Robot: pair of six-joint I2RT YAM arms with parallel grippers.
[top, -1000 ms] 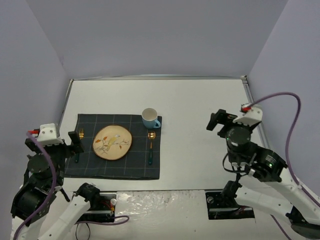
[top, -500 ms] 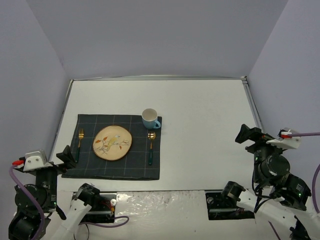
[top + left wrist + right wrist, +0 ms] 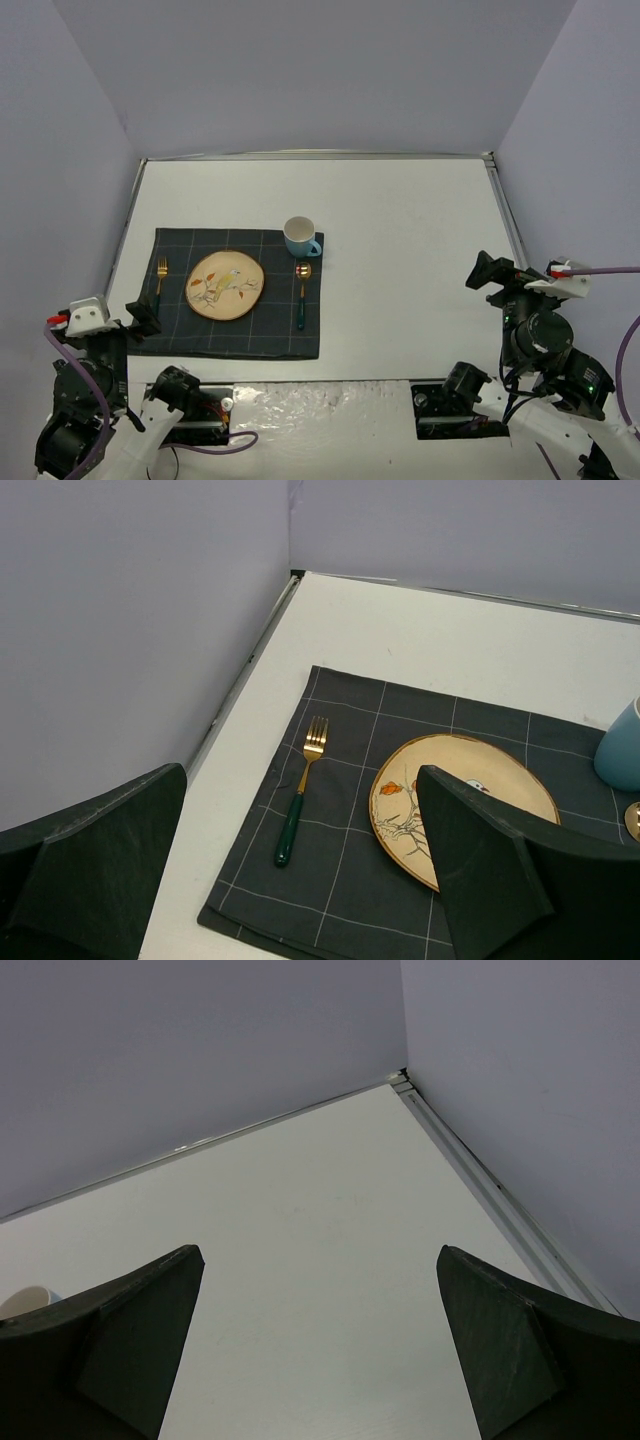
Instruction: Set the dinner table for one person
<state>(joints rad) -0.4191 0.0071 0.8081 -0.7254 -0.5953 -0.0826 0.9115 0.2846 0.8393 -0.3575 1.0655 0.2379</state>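
Observation:
The white dinner table (image 3: 400, 220) carries a dark grey checked placemat (image 3: 240, 335) at its left. On the placemat lie a cream plate with a bird pattern (image 3: 226, 284), a gold fork with a green handle (image 3: 159, 280) left of the plate, and a gold spoon (image 3: 301, 295) right of it. A blue cup (image 3: 300, 237) stands at the mat's far right corner. My left gripper (image 3: 141, 315) is open and empty, above the mat's near left corner. My right gripper (image 3: 488, 271) is open and empty over bare table at the right. The left wrist view shows the fork (image 3: 300, 790) and the plate (image 3: 470, 795).
Purple walls close off the table's back and sides, with metal edge strips (image 3: 505, 215) along them. The right wrist view shows bare tabletop (image 3: 320, 1220), the far right corner and the cup's rim (image 3: 25, 1300) at the left edge.
Both arms have drawn back toward their bases. The left gripper left the fork's side for the near left corner. The right gripper moved toward the near right. The tableware has not moved.

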